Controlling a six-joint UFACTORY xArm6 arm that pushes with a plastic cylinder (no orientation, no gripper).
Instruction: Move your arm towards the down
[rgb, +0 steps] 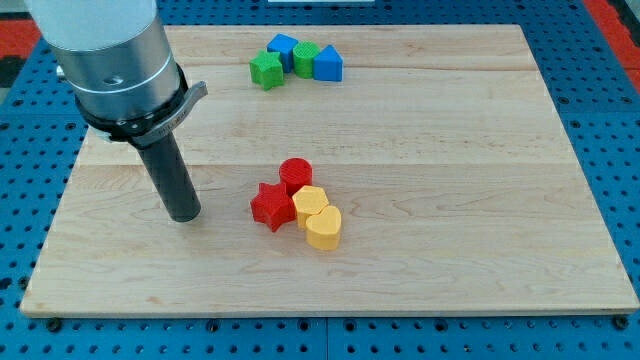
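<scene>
My tip (184, 215) rests on the wooden board at the view's left, level with a cluster of blocks to its right. That cluster holds a red star (270, 206), a red cylinder (296, 175), a yellow block (309, 203) and a yellow hexagonal block (323, 228), all touching. The tip stands apart from the red star by a clear gap. At the view's top sit a green star (266, 70), a blue block (283, 48), a green block (305, 59) and a blue triangular block (327, 65), packed together.
The wooden board (480, 200) lies on a blue perforated table (610, 120). The arm's grey body (110, 60) covers the board's top left corner. A red patch (20, 30) shows at the top left edge.
</scene>
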